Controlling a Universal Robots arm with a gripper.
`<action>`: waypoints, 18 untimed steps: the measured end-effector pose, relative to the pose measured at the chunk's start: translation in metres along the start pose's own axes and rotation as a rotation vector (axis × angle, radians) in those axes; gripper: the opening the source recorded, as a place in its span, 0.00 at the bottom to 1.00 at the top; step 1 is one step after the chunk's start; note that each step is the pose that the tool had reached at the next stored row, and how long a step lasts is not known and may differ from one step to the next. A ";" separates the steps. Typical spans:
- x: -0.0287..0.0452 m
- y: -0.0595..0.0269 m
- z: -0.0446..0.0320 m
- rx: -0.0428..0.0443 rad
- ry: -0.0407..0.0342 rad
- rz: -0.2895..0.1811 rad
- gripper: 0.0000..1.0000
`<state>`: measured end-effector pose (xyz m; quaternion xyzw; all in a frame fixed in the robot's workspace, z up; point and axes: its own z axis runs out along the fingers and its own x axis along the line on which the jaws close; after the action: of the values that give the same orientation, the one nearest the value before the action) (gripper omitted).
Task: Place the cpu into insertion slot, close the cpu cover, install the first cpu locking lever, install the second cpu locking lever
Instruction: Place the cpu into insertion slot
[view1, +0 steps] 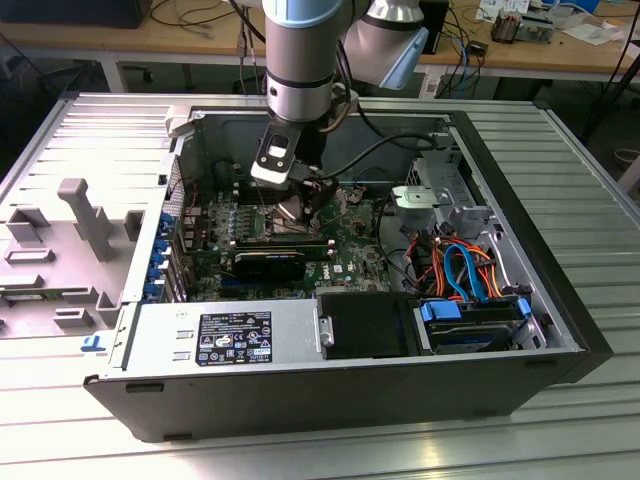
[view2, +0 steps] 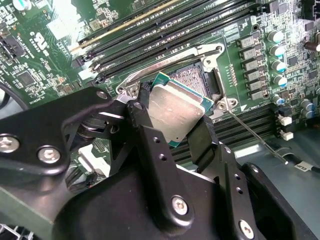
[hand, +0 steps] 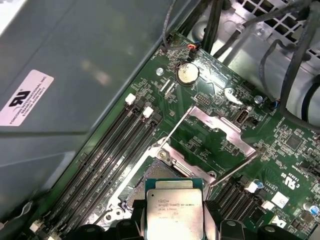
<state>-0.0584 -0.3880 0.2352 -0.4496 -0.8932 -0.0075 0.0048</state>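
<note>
we saw the hand (view2: 172, 124) pinching the cpu (view2: 176, 106) by two edges, tilted just above the insertion slot (view2: 194, 76) and not yet seated, with the cpu cover (hand: 212, 121) open beside that slot and the locking levers (view2: 250, 128) undone.

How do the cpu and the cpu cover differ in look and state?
The cpu is a solid silver-topped square; the cpu cover is an open frame with a window. The cpu is held between the fingers at the insertion slot; the cover lies swung open, untouched. Both are silvery metal.
</note>
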 end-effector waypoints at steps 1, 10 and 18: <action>0.0000 0.0000 0.0000 0.0000 -0.0001 0.006 0.54; 0.0000 0.0000 0.0006 -0.0008 -0.0006 0.057 0.54; 0.0000 0.0000 0.0013 -0.0017 -0.0011 0.114 0.54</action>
<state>-0.0584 -0.3880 0.2339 -0.4997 -0.8662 -0.0078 0.0044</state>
